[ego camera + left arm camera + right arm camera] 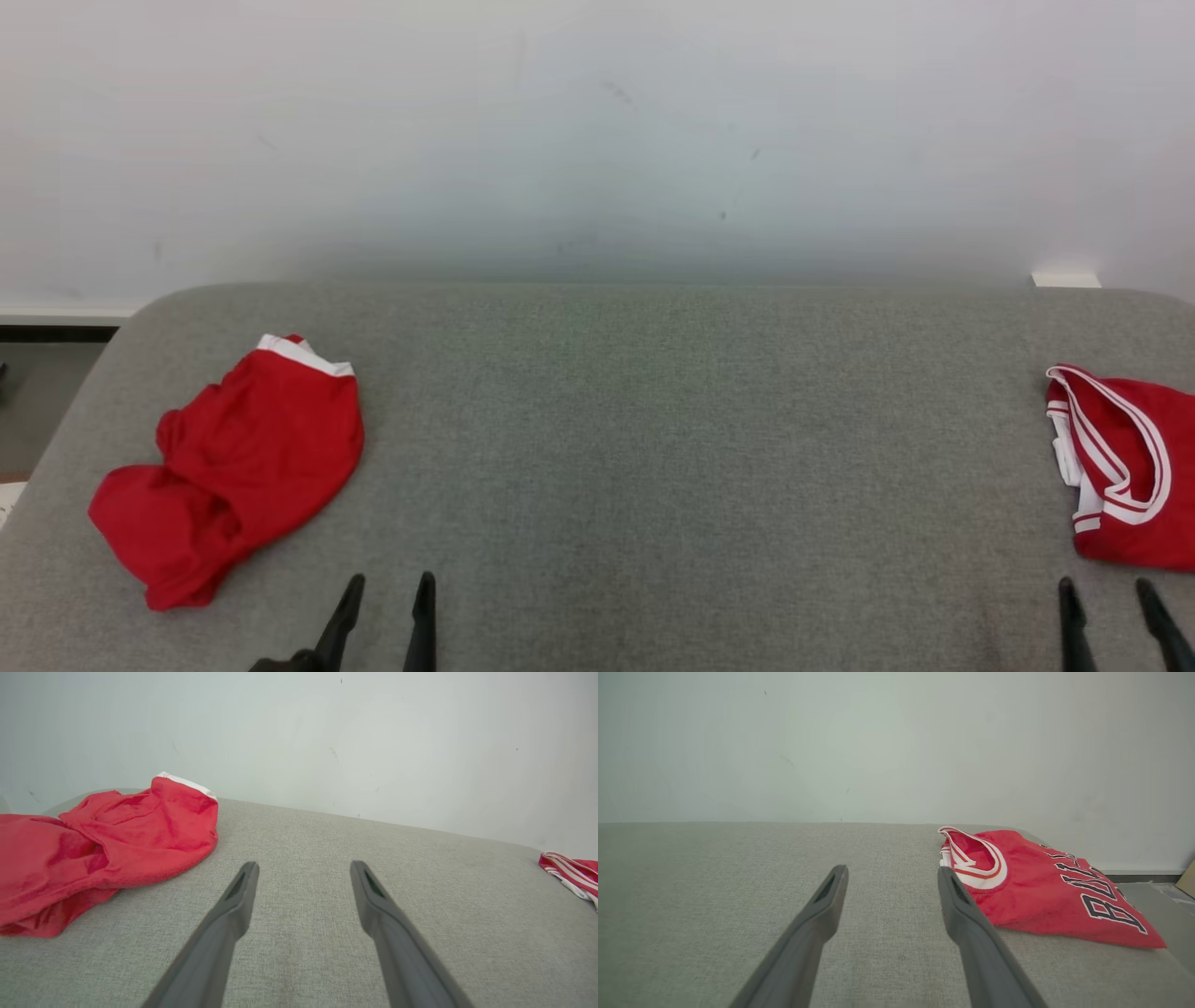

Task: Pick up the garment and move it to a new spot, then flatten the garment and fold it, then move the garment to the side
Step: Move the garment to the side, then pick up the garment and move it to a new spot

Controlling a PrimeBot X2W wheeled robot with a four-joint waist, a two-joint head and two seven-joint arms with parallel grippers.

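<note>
Black, white-edged block lettering [1106,905] ran across the red jersey [1041,891]. It began "BU" and the letters after that were too foreshortened to read with certainty. The jersey, trimmed with white and red bands at its openings, lay folded flat at the right edge of the grey cloth-covered worktop [653,420]. A crumpled red garment [233,467] with a white band and no visible writing sat heaped near the left edge, well apart from the jersey.

The left gripper [390,581] was low at the near edge, fingers pointing toward the pale wall [597,140], jaws spread wide with nothing between them, just right of the crumpled garment. The right gripper [1104,583] was posed alike at the near edge, jaws wide apart and empty, tips just short of the jersey's near side.
</note>
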